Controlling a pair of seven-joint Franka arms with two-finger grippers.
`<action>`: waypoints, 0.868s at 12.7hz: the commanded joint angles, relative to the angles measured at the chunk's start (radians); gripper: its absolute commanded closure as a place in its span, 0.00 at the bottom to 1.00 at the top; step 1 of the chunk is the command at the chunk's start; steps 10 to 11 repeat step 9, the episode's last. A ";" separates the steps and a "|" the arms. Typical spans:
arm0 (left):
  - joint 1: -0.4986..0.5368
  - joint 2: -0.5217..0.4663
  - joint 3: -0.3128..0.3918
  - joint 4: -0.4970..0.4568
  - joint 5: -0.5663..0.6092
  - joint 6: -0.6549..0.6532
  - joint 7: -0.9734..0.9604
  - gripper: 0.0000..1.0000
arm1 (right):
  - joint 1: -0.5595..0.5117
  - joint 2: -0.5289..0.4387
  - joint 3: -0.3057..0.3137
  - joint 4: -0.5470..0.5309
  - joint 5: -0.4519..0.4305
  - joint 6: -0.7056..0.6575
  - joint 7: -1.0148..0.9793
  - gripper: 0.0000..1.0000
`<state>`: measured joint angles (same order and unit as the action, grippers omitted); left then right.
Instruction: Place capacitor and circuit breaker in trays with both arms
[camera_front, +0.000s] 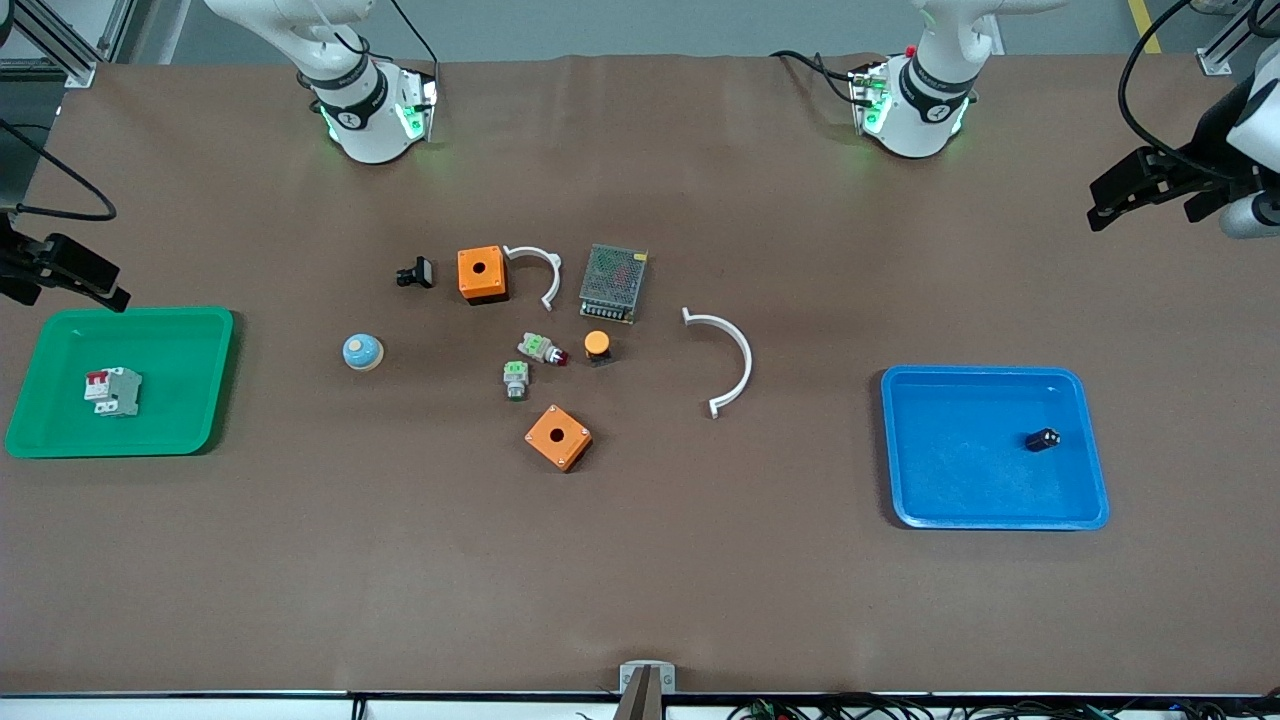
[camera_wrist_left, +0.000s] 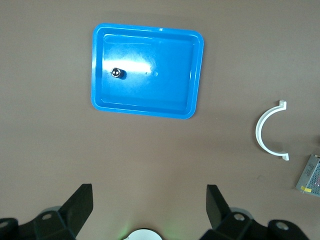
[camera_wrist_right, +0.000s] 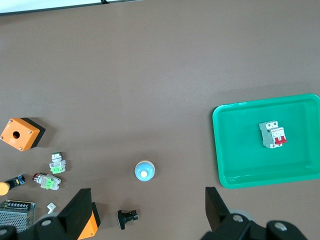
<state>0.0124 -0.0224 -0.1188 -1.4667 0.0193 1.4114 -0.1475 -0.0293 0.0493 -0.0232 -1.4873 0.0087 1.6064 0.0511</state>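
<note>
The capacitor (camera_front: 1042, 439), a tiny black cylinder, lies in the blue tray (camera_front: 960, 510) at the left arm's end of the table; it also shows in the left wrist view (camera_wrist_left: 117, 73). The circuit breaker (camera_front: 113, 391), white-grey with red levers, lies in the green tray (camera_front: 190, 420) at the right arm's end, and shows in the right wrist view (camera_wrist_right: 273, 134). My left gripper (camera_front: 1105, 205) (camera_wrist_left: 150, 205) is open and empty, raised high over the table's left-arm end. My right gripper (camera_front: 108, 290) (camera_wrist_right: 148, 210) is open and empty, raised over the table's right-arm end beside the green tray.
Mid-table lie two orange boxes (camera_front: 481, 274) (camera_front: 558, 437), a mesh power supply (camera_front: 613, 283), two white curved clips (camera_front: 725, 360) (camera_front: 535, 270), a blue dome button (camera_front: 361, 351), a black clip-like part (camera_front: 415, 272), an orange-capped button (camera_front: 597, 345) and two green-topped grey parts (camera_front: 540, 348) (camera_front: 515, 378).
</note>
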 joint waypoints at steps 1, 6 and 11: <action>-0.002 -0.011 -0.013 -0.009 -0.013 0.008 0.051 0.00 | -0.005 0.012 0.002 0.024 0.017 -0.005 0.001 0.00; 0.003 -0.004 -0.013 -0.001 -0.002 0.008 0.054 0.00 | -0.006 0.011 0.002 0.024 0.017 -0.006 0.001 0.00; 0.007 -0.004 -0.012 0.000 -0.001 0.008 0.051 0.00 | -0.006 0.011 0.002 0.024 0.014 -0.006 0.001 0.00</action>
